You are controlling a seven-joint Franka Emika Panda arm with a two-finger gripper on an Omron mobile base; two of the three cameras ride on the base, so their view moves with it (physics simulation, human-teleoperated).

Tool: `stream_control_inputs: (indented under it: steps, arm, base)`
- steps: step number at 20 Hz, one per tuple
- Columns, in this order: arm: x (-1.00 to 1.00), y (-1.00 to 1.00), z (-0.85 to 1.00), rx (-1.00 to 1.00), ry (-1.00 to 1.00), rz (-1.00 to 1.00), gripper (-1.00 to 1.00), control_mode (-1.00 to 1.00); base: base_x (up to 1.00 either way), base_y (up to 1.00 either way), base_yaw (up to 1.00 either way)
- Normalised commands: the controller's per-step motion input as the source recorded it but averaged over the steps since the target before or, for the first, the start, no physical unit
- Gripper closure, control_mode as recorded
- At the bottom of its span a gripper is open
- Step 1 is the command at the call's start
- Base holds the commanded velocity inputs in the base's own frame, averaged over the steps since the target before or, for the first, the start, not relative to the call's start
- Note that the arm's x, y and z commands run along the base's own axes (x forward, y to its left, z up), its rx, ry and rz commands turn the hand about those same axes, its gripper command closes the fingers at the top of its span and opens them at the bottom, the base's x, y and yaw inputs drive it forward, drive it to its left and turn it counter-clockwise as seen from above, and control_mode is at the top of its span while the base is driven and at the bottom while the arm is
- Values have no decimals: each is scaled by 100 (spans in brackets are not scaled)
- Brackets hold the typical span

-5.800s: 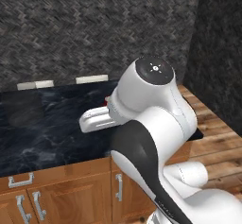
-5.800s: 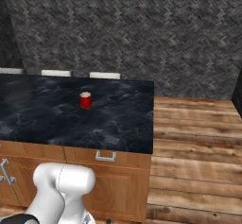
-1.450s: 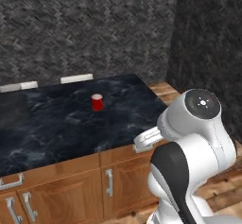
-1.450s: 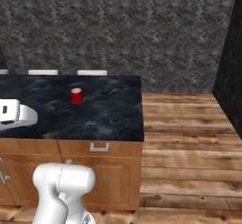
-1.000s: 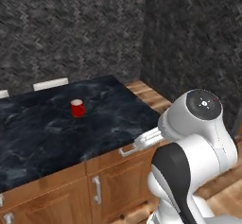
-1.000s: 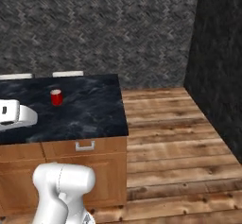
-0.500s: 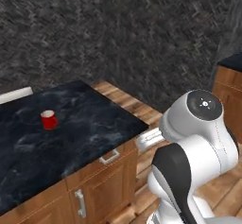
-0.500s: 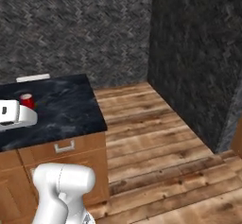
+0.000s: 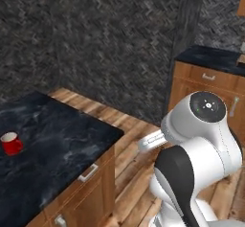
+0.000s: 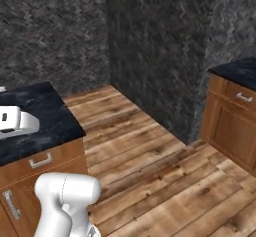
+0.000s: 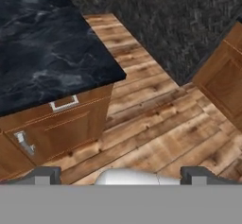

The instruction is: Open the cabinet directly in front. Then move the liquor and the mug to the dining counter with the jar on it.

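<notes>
- Left base view: red mug [image 9: 10, 143] sits near the left edge of the black marbled surface [image 9: 62, 140].
- Hand view: claw [image 11: 122, 175] spread wide, grasping nothing, over the wood floor [image 11: 156, 138].

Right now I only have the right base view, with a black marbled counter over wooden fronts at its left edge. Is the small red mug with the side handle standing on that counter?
Observer: Yes. In the left base view the red mug stands upright on the black marbled counter, well back from its near corner.
Operator: Is the gripper holding anything?
Observer: No. In the hand view the gripper is open, its fingertips wide apart with nothing between them.
Operator: What is the hand looking at?
Observer: The counter's corner, a silver drawer handle below it, and the wooden floor.
</notes>
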Motion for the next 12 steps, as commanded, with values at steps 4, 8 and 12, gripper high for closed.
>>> stream_control_inputs:
  steps: [4,8,12]
  arm:
    - [0,0,0,0,0,0,-100,100]
    - [0,0,0,0,0,0,-100,100]
    - [0,0,0,0,0,0,-100,100]
  base:
    - [0,3,-45]
    - [0,0,-46]
    - [0,0,-45]
